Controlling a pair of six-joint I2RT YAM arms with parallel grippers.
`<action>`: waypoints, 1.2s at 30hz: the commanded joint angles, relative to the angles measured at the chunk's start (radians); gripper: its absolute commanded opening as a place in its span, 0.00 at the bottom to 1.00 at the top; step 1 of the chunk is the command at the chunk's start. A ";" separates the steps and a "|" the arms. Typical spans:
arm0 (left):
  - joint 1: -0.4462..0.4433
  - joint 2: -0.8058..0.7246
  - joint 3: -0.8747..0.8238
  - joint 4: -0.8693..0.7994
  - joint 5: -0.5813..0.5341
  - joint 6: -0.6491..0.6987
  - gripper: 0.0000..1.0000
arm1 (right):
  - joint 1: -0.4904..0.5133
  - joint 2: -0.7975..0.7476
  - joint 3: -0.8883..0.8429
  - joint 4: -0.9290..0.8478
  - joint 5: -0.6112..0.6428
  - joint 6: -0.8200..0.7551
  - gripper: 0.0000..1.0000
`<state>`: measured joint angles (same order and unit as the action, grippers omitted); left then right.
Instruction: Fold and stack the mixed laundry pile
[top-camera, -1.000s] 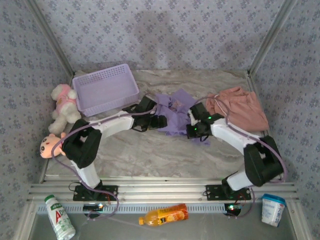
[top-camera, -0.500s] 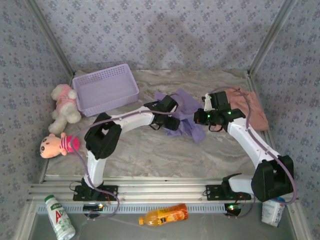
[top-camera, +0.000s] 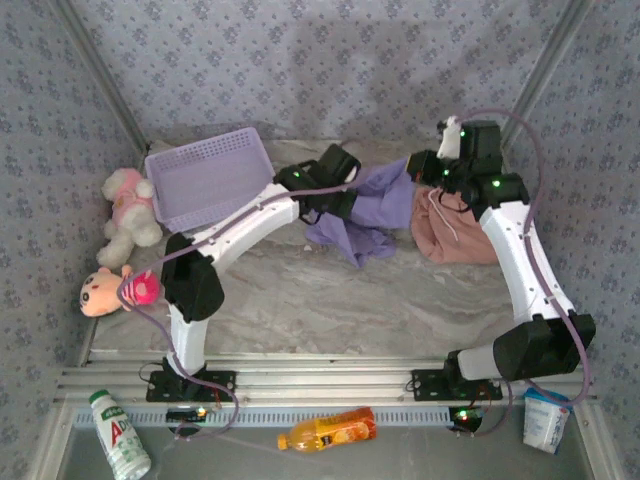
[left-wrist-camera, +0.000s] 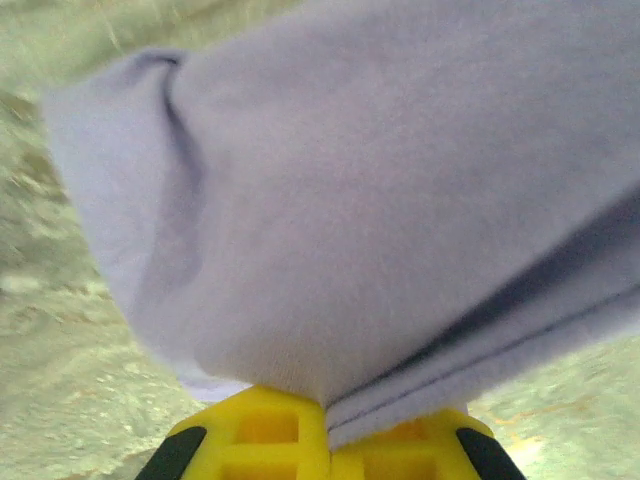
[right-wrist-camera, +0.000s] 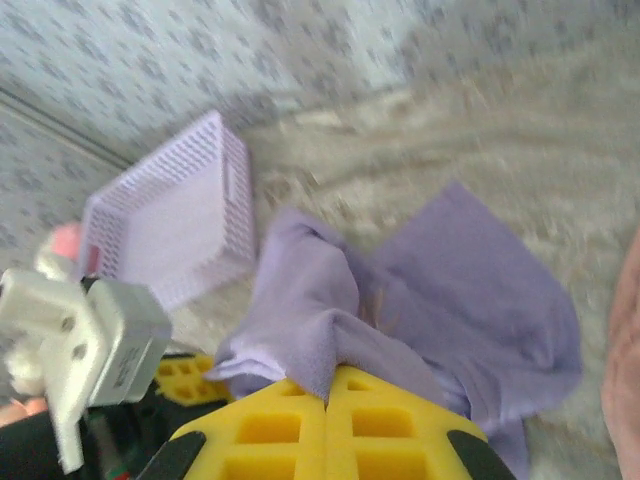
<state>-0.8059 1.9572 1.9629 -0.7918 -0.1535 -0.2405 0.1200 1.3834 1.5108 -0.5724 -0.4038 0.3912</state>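
Top view. Left arm reaches from its base forward and to the right, elbow raised, forearm stretched toward the middle of the far side of the table (top-camera: 300, 300). Left gripper (top-camera: 343, 205) sits at the left edge of the purple T-shirt (top-camera: 372, 212). Right arm stands tall and bent over at the top, wrist turned left. Right gripper (top-camera: 424, 168) meets the shirt's upper right edge. The shirt hangs bunched between the two grippers, its lower part drooping to the table. Pink garment (top-camera: 458, 232) lies in a heap just right of the shirt, white drawstring on top. Purple basket (top-camera: 208, 180) at far left, two plush toys (top-camera: 125, 215) beside it. White bottle (top-camera: 118, 436) at the near edge carries red letters (too small to read); the labels on the orange bottle (top-camera: 326, 430) and the cup (top-camera: 546, 416) are also unreadable.

Left wrist view. Left gripper (left-wrist-camera: 328, 428): yellow fingers pressed together, pinching a fold of the T-shirt (left-wrist-camera: 380, 200). Cloth rises and spreads above them, table (left-wrist-camera: 60, 400) blurred behind.

Right wrist view. Right gripper (right-wrist-camera: 328, 402): yellow fingers clamped on a ridge of the T-shirt (right-wrist-camera: 460, 290). Basket (right-wrist-camera: 170, 225) beyond, at left. A strip of the pink garment (right-wrist-camera: 626, 350) at the right edge.
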 joint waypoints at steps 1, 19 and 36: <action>0.034 -0.107 0.156 -0.115 0.014 0.057 0.00 | -0.013 -0.003 0.173 0.061 -0.069 0.038 0.00; 0.318 -0.265 0.088 0.048 0.759 -0.080 0.00 | -0.186 -0.112 0.113 0.207 0.072 0.156 0.00; 0.161 0.007 -0.126 -0.023 0.526 -0.242 0.99 | -0.053 -0.019 -0.373 0.162 0.102 0.065 0.05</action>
<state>-0.6666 2.0613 1.8042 -0.7837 0.4698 -0.4736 0.0303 1.3800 1.1671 -0.3859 -0.3225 0.5011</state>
